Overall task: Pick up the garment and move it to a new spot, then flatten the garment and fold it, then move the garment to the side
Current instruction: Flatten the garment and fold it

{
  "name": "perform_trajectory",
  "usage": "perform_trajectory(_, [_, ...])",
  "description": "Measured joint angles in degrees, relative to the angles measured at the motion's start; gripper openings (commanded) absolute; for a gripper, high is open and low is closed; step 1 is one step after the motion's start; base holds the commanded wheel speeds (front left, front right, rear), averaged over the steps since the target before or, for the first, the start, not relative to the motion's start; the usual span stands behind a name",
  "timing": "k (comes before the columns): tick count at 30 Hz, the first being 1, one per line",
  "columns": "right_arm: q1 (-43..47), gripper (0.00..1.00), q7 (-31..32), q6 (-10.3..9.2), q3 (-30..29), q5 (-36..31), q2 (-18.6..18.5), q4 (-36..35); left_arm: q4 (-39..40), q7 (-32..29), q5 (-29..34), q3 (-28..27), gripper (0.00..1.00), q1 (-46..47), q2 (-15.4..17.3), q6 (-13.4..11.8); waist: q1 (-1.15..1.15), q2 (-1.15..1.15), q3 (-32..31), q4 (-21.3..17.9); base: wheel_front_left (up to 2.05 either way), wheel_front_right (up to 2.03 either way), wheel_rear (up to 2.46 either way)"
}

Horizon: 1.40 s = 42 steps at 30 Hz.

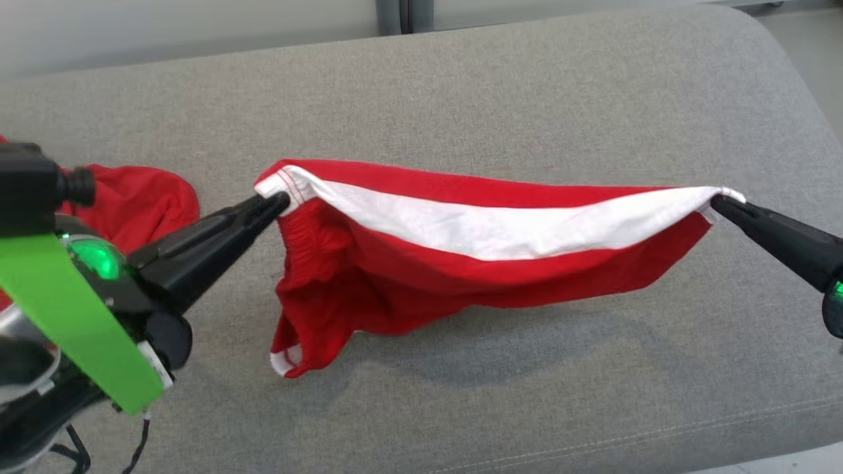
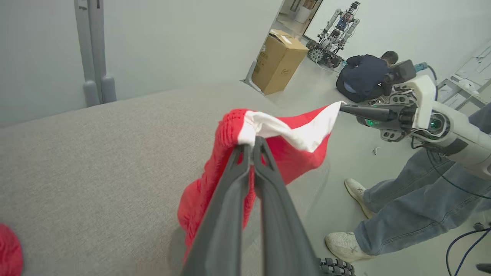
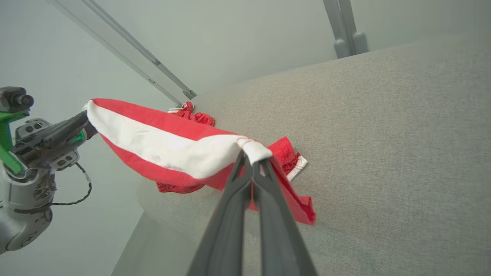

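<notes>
Garment (image 1: 474, 257) is held stretched in the air between both grippers, above the middle of the grey cushion (image 1: 461, 92). Its upper edge is pulled taut and its lower folds sag toward the cushion; whether they touch it cannot be told. The left gripper (image 1: 283, 201) is clamped on one corner by the stitched hem, and the right gripper (image 1: 719, 203) is pinched tight on the opposite white tip. A second red cloth (image 1: 141, 197) lies on the cushion behind the left gripper, apart from the held piece. The step in hand is judged to be the carrying to a new spot, with flattening not yet begun. For the next move, even tension is called for while the piece is lowered, so that the hanging part is laid down first and drawn smooth.
</notes>
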<state>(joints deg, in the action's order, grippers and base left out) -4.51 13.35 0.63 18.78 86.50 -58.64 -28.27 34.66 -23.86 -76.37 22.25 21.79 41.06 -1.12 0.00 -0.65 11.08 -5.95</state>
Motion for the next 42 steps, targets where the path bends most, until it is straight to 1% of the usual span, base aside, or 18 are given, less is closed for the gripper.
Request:
perform_trajectory(2, [-2.86,0.00,0.96,0.45,0.48,1.40,2.14,-0.14,-4.07,-2.44,-2.32,0.03,0.00,1.74,0.03,-1.51,0.00,0.00,1.39,-0.14,0.00,0.00,0.00])
perform_trajectory(4, [-9.13,0.00,1.16,-0.54,0.09,2.08,5.46,0.63,-9.54,-4.68,-2.96,0.21,0.00,5.30,-0.05,-2.83,0.00,0.00,2.84,-0.13,0.00,0.00,0.00])
perform_trajectory(6, [-17.51,0.00,0.77,-3.75,-1.56,1.36,8.88,3.41,-15.78,-5.34,-2.08,0.25,0.00,10.59,-1.18,-4.53,0.00,0.00,4.30,0.05,0.00,0.00,0.00])
perform_trajectory(8, [-26.82,0.00,-1.03,-7.57,-3.92,-2.21,11.41,7.12,-20.54,-5.31,2.23,0.56,0.00,17.17,-3.18,-4.71,0.00,0.00,5.73,0.40,0.00,0.00,0.00])
perform_trajectory(9, [-32.11,0.00,-2.60,-8.90,-5.43,-4.60,12.94,9.22,-21.70,-5.12,4.82,1.29,0.00,21.08,-4.49,-4.66,0.00,0.00,6.46,0.64,0.00,0.00,0.00])
perform_trajectory(11, [-42.09,0.00,-5.87,-8.82,-7.42,-10.31,15.01,11.28,-22.47,-3.59,10.67,2.41,0.00,29.04,-7.44,-4.42,0.00,0.00,7.89,1.18,0.00,0.00,0.00])
perform_trajectory(13, [-50.33,0.00,-10.17,-8.73,-9.81,-11.68,18.66,11.43,-21.68,-0.29,15.86,2.63,0.00,35.94,-10.63,-4.25,0.00,0.00,9.33,1.75,0.00,0.00,0.00])
perform_trajectory(14, [-53.26,0.00,-12.59,-8.70,-10.68,-12.03,20.74,11.36,-21.02,0.74,17.27,2.81,0.00,38.64,-12.09,-4.11,0.00,0.00,10.08,2.05,0.00,0.00,0.00])
perform_trajectory(16, [-55.87,0.00,-14.49,-8.18,-9.12,-14.67,21.69,10.54,-20.06,4.56,19.67,2.76,0.00,41.28,-14.85,-3.25,0.00,0.00,11.55,2.64,0.00,0.00,0.00])
perform_trajectory(17, [-56.04,0.00,-15.06,-8.20,-7.51,-16.52,21.65,10.05,-19.50,5.23,22.14,3.61,0.00,41.26,-14.61,-2.09,0.00,0.00,12.31,2.94,0.00,0.00,0.00])
perform_trajectory(19, [-54.72,0.00,-15.34,-8.13,-3.24,-18.67,22.09,9.55,-19.41,7.99,24.05,3.60,0.00,39.85,-14.18,-1.67,0.00,0.00,13.83,3.39,0.00,0.00,0.00])
perform_trajectory(22, [-46.98,0.00,-15.28,-7.13,3.69,-19.67,24.51,10.21,-22.62,11.04,24.18,4.23,0.00,31.06,-12.95,-0.94,0.00,0.00,16.23,3.79,0.00,0.00,0.00])
perform_trajectory(26, [-31.42,0.00,-17.71,-6.71,9.61,-20.45,28.43,18.19,-31.52,16.63,24.93,7.61,0.00,14.68,-13.07,-0.23,0.01,0.00,18.89,3.82,0.00,0.00,0.00])
perform_trajectory(28, [-25.36,0.00,-18.04,-5.58,12.15,-20.81,28.18,21.36,-34.77,19.12,25.38,9.45,0.00,8.99,-13.33,0.63,0.01,0.00,19.69,3.67,0.00,0.00,0.00])
perform_trajectory(30, [-21.39,0.00,-19.13,-4.70,13.41,-20.76,28.24,24.03,-36.98,21.36,25.24,9.90,0.00,5.59,-13.89,1.31,0.01,0.00,19.92,3.39,0.00,0.00,0.00])
perform_trajectory(34, [-18.31,0.00,-19.39,-0.43,16.28,-20.51,27.73,27.11,-38.83,25.77,23.63,9.39,0.00,3.20,-15.00,2.98,0.01,0.00,18.77,2.78,0.00,0.00,0.00])
perform_trajectory(38, [-18.11,0.00,-20.25,1.25,15.73,-21.21,25.44,29.91,-39.44,27.64,23.47,10.51,0.00,1.33,-15.10,5.55,0.01,0.00,17.15,2.40,0.00,0.00,0.00])
perform_trajectory(42, [-17.22,0.00,-21.40,1.63,14.19,-22.88,22.15,32.18,-38.51,29.73,24.31,12.32,0.00,0.10,-15.45,6.22,0.00,0.00,15.11,2.35,0.00,0.00,0.00])
